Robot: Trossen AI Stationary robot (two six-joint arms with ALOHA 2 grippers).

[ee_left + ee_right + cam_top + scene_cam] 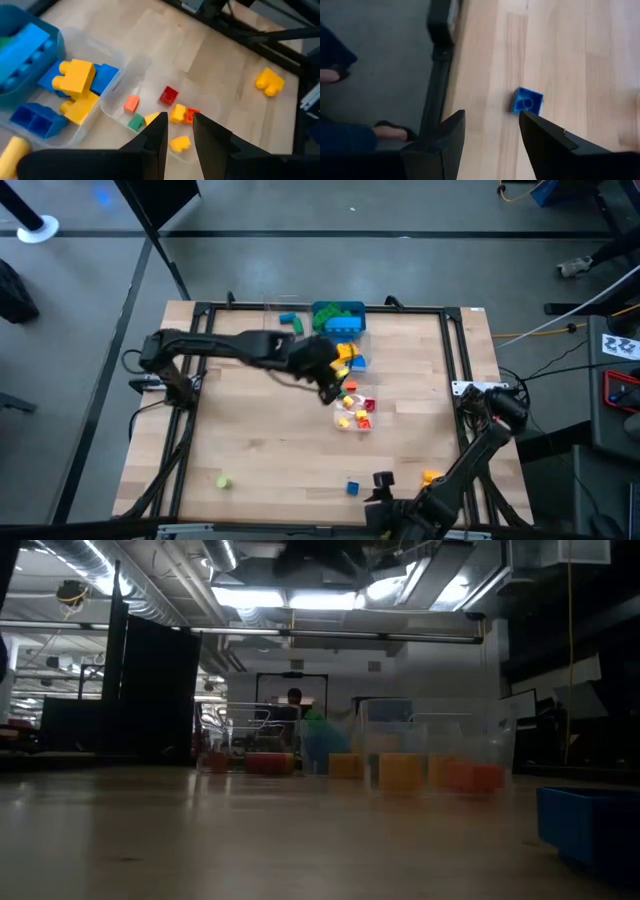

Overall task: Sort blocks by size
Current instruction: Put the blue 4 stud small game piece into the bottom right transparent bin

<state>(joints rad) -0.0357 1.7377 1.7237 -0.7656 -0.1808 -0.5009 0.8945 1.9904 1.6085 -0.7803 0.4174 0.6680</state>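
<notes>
High view: the left gripper [333, 392], jaws nearly closed and empty, hangs mid-frame over the small-blocks tub [356, 411]. Dropping lower, it could bump that tub. The right gripper [490, 131], jaws apart, moves near a blue block [526, 101].

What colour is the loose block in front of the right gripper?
Blue block; right wrist view shows it best.

Bright ceiling lights [300, 595] overhead, dim backlit low view, soft blur throughout, foreground blue block [590, 825] unfocused.
</notes>
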